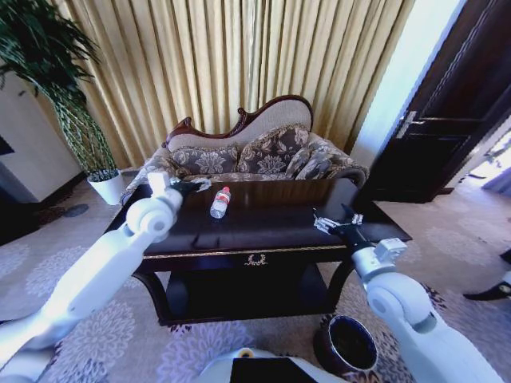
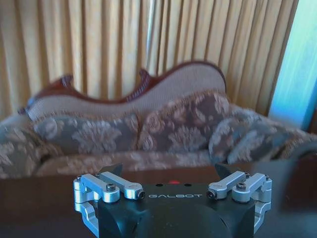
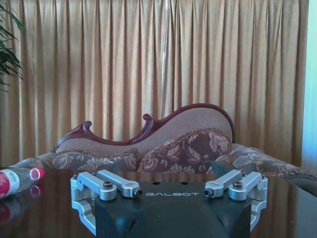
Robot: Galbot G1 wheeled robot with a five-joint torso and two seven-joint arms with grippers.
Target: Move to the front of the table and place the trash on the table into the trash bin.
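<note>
Could knock the bottle (image 1: pixel 219 203) and send it rolling off the table (image 1: pixel 263 247), since it lies on its side near the back edge, just beside the left gripper (image 1: pixel 194 185); could also miss the bin (image 1: pixel 346 343), down on the floor by the front right corner. Both sets of jaws wide open and holding nothing; right gripper (image 1: pixel 329 223) low over the right end, well apart from the bottle.
</note>
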